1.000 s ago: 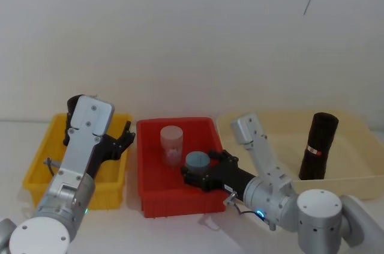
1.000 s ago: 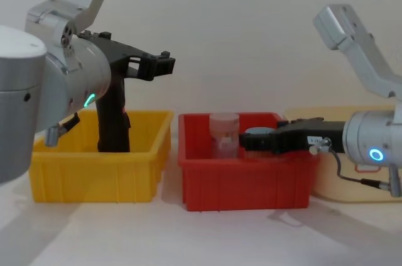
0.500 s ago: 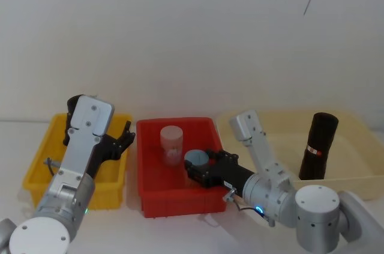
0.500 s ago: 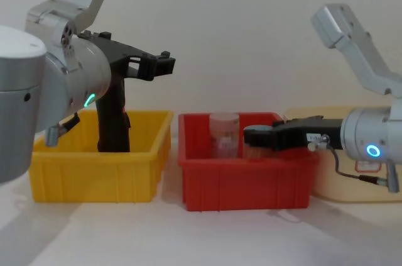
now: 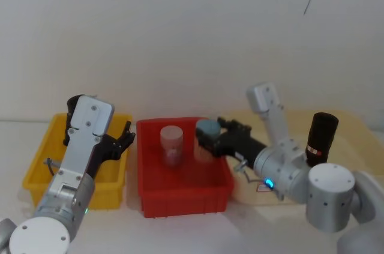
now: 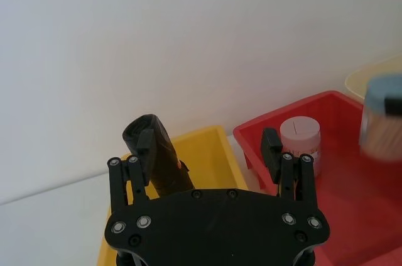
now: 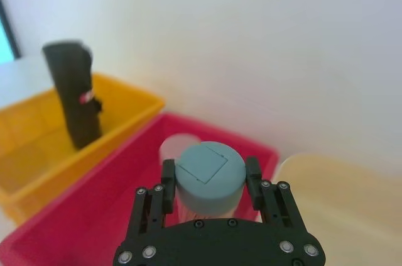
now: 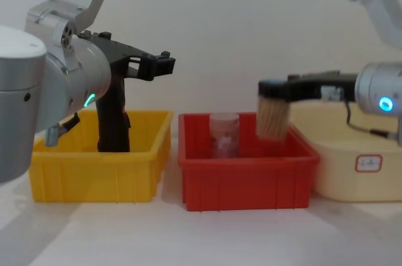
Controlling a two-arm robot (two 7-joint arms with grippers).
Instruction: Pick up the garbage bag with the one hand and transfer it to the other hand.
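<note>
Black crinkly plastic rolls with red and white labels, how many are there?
2: one black roll stands in the yellow bin on the robot's left, one black roll in the cream tub on its right. None seems hidden.

We've got a yellow bin (image 8: 94, 178), a red bin (image 8: 245, 181) and a cream bin (image 8: 352, 165) side by side on the white table (image 8: 188, 234). In the yellow one, a black garbage bag (image 8: 113, 121); another black roll (image 5: 320, 140) wears a white-and-red band. The pink jar (image 8: 224, 135) is translucent. The black right gripper (image 7: 210, 181) carries a blue-lidded jar (image 7: 208, 171) with a tan body.
</note>
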